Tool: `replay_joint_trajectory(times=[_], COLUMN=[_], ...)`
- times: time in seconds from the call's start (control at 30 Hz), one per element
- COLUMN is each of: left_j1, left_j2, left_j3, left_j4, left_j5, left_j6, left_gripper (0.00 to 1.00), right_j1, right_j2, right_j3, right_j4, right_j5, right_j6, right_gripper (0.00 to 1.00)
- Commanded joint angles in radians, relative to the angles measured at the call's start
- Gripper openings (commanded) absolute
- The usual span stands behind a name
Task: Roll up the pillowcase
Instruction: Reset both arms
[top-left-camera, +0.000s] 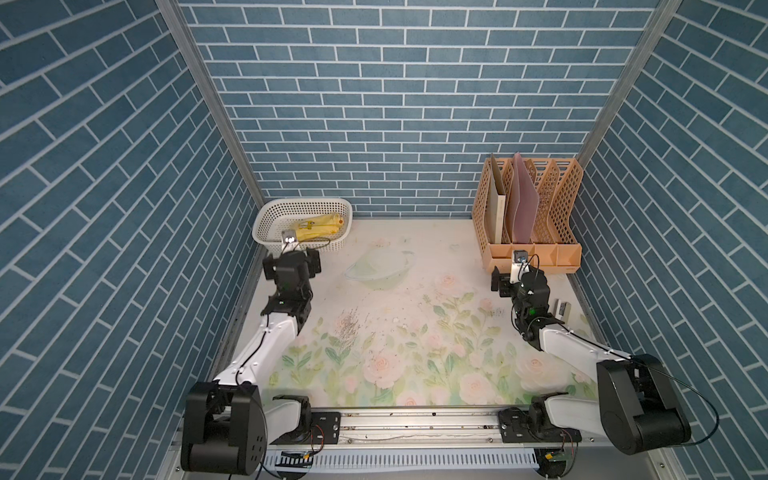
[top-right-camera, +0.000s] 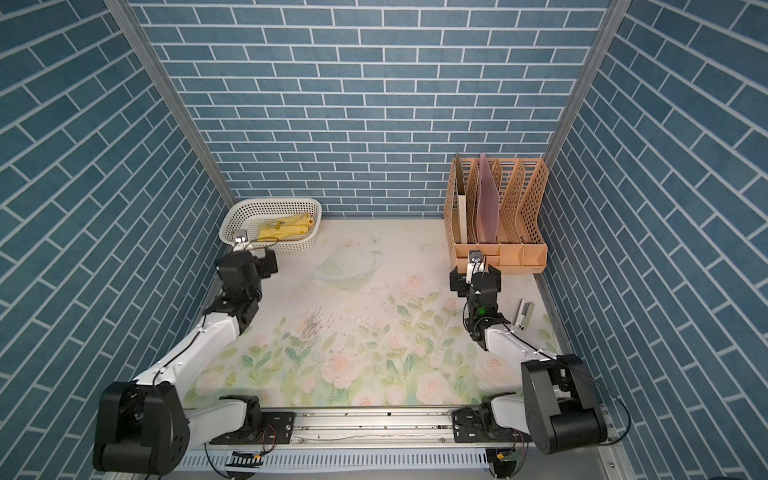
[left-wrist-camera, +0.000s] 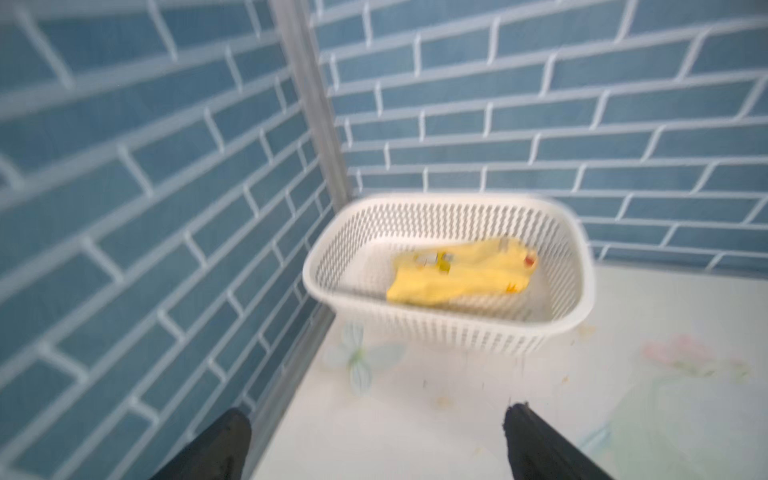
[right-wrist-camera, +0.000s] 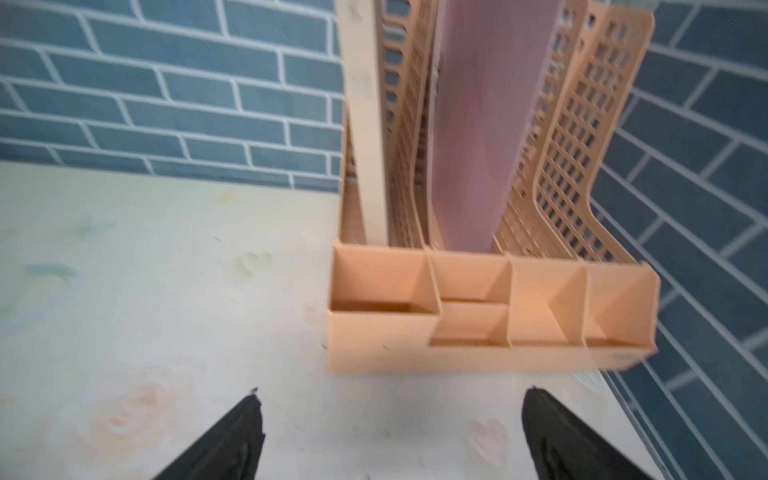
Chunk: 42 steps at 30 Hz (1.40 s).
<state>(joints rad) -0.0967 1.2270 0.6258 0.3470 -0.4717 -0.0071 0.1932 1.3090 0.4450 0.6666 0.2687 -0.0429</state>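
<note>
Holding my left pincer (left-wrist-camera: 376, 415) spread wide and empty just short of the white perforated plastic basket (left-wrist-camera: 457, 336), I am seeing the yellow printed cloth pillowcase (left-wrist-camera: 457, 274) lying rolled inside. I am judging a straight, level retreat safest. My right pincer (right-wrist-camera: 390, 399) is likewise hanging released.

The yellow pillowcase (top-left-camera: 319, 226) lay bundled inside the white basket (top-left-camera: 334, 244) in the far corner, the left arm (top-left-camera: 274, 336) just before it
</note>
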Motion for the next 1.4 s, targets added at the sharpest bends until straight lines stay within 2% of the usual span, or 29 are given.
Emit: replay_joint_trajectory(times=[0.0,0.03,0.07,0.13,0.17,0.23,0.3,0.37,0.43,0.53,0.67,0.73,0.77,0.8,0.83,1.37], left_j1=[-0.108,-0.131,-0.141,-0.139,-0.145,-0.149,-0.147,-0.130,-0.097,-0.058,-0.028,-0.017,-0.009,0.017,0.033,0.038], left_j2=[0.077,0.105,0.135,0.188,0.213,0.258,0.267,0.264,0.269,0.243,0.227,0.279,0.304,0.276,0.298,0.290], left_j3=[-0.156,-0.198,-0.248,-0.308,-0.321,-0.329,-0.331,-0.336,-0.339,-0.388,-0.476,-0.471,-0.452,-0.425,-0.422,-0.417], left_j4=[0.305,0.398,0.513,0.695,0.742,0.804,0.816,0.812,0.815,0.870,1.004,1.034,1.025,0.929,0.965,0.940], left_j5=[-0.243,-0.253,-0.235,-0.163,-0.119,-0.132,-0.145,-0.100,-0.055,0.040,0.158,0.216,0.220,0.265,0.284,0.297], left_j6=[-0.079,-0.021,0.015,0.029,0.061,0.079,0.068,0.062,0.031,0.014,0.015,0.027,0.018,0.001,-0.008,-0.010], left_gripper=[1.00,1.00,1.00,1.00,1.00,1.00,1.00,1.00,1.00,1.00,1.00,1.00,1.00,1.00,1.00,1.00], right_j1=[-0.058,-0.064,-0.071,-0.081,-0.089,-0.092,-0.093,-0.095,-0.109,-0.115,-0.113,-0.113,-0.123,-0.138,-0.140,-0.143], right_j2=[0.063,0.066,0.069,0.075,0.075,0.067,0.031,0.008,0.005,0.081,0.211,0.211,0.228,0.216,0.224,0.222], right_j3=[-0.059,-0.064,-0.077,-0.098,-0.097,-0.105,-0.102,-0.109,-0.179,-0.298,-0.306,-0.245,-0.223,-0.223,-0.227,-0.219], right_j4=[0.286,0.320,0.347,0.430,0.430,0.427,0.330,0.242,0.337,0.635,0.760,0.635,0.617,0.595,0.621,0.598], right_j5=[0.037,0.035,-0.021,-0.059,-0.082,-0.116,-0.113,-0.054,-0.100,-0.235,-0.267,-0.207,-0.222,-0.233,-0.226,-0.236], right_j6=[-0.040,-0.040,-0.063,-0.070,-0.058,-0.054,-0.044,-0.029,-0.021,-0.040,-0.056,-0.028,-0.014,-0.005,-0.005,-0.003], right_gripper=[1.00,1.00,1.00,1.00,1.00,1.00,1.00,1.00,1.00,1.00,1.00,1.00,1.00,1.00,1.00,1.00])
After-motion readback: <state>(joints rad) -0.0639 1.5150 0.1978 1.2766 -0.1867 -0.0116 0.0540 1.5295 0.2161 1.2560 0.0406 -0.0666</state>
